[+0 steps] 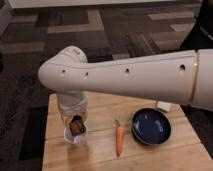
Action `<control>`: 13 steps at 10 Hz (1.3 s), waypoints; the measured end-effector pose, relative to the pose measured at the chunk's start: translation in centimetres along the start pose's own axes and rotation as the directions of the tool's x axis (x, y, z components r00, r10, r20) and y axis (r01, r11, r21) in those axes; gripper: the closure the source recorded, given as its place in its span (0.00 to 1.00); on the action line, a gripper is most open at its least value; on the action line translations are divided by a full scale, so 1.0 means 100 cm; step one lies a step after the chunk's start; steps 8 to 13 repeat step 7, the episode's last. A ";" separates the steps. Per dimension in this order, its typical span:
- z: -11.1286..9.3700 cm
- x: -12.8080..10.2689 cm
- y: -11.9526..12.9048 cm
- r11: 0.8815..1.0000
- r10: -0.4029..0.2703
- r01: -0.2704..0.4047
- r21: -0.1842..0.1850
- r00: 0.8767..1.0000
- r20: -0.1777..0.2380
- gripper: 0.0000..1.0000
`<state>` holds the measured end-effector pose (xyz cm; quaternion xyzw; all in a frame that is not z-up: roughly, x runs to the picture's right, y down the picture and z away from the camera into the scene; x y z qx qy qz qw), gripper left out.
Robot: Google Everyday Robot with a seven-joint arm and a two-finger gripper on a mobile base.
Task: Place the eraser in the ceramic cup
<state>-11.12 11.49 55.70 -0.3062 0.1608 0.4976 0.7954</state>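
The white ceramic cup stands on the left part of the wooden table. My gripper hangs straight down over the cup from the big white arm. A small dark block with a brownish face, the eraser, sits at the gripper's tip, well above the cup's mouth. I cannot tell whether the eraser is still gripped.
An orange carrot lies in the middle of the table. A dark blue plate sits to its right. A pale white block lies behind the plate, partly hidden by the arm. Dark carpet surrounds the table.
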 end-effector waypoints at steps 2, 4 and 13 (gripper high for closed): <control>0.000 0.000 0.000 1.000 0.000 0.000 0.000 1.000 0.000 0.31; 0.000 0.000 0.000 1.000 0.000 0.000 0.000 1.000 0.000 0.20; 0.000 0.000 0.000 1.000 0.000 0.000 0.000 1.000 0.000 0.20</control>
